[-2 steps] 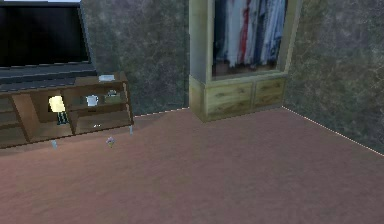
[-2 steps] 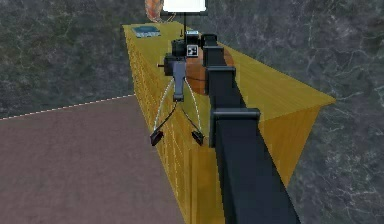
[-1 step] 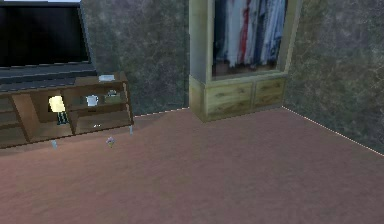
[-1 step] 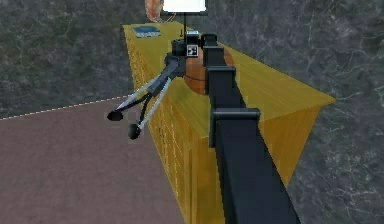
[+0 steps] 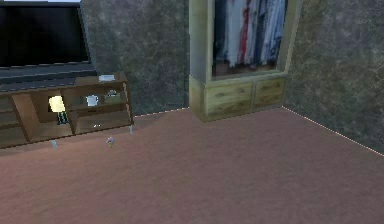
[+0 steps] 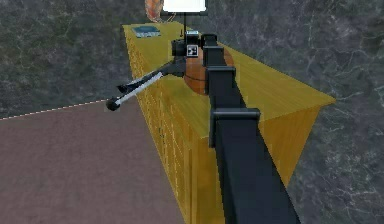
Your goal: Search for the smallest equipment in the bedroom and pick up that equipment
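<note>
Bedroom with dark mottled walls [image 5: 150, 50]. At the forward view's left, a black flat television [image 5: 38, 35] sits on a brown wooden stand [image 5: 124, 100] whose shelves carry small pale things [image 5: 92, 100]. Right of it stands a light wooden wardrobe [image 5: 200, 50] with clothes [image 5: 250, 30] hanging above two drawers [image 5: 230, 97]. In the arm side view, the dark square arm [image 6: 235, 130] reaches over a yellow wooden desk [image 6: 275, 95]. The gripper [image 6: 117, 101] juts off the desk toward the arm side view's left, only wall and floor behind it, holding nothing; how its fingers are set cannot be told. A small flat blue-grey thing [image 6: 147, 32] lies at the desk's far end; whether it is the sought equipment is unclear.
</note>
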Controlling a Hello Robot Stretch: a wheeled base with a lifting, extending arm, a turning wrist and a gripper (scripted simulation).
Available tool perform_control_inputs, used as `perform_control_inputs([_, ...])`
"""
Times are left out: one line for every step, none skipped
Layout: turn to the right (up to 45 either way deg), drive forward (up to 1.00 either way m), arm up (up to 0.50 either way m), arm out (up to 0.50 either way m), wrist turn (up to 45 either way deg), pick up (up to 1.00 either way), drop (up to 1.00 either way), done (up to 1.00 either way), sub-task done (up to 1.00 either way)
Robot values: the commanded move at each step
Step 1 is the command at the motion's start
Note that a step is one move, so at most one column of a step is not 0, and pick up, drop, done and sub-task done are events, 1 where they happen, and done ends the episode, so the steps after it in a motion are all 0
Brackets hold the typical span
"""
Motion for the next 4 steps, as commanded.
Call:
perform_control_inputs([0.0, 0.0, 0.0, 0.0, 45.0, 0.0, 0.0, 0.0, 0.0])
perform_control_inputs([0.0, 0.0, 0.0, 0.0, 45.0, 0.0, 0.0, 0.0, 0.0])
perform_control_inputs([0.0, 0.0, 0.0, 0.0, 27.0, 0.0, 0.0, 0.0, 0.0])
perform_control_inputs([0.0, 0.0, 0.0, 0.0, 0.0, 1.0, 0.0, 0.0, 0.0])
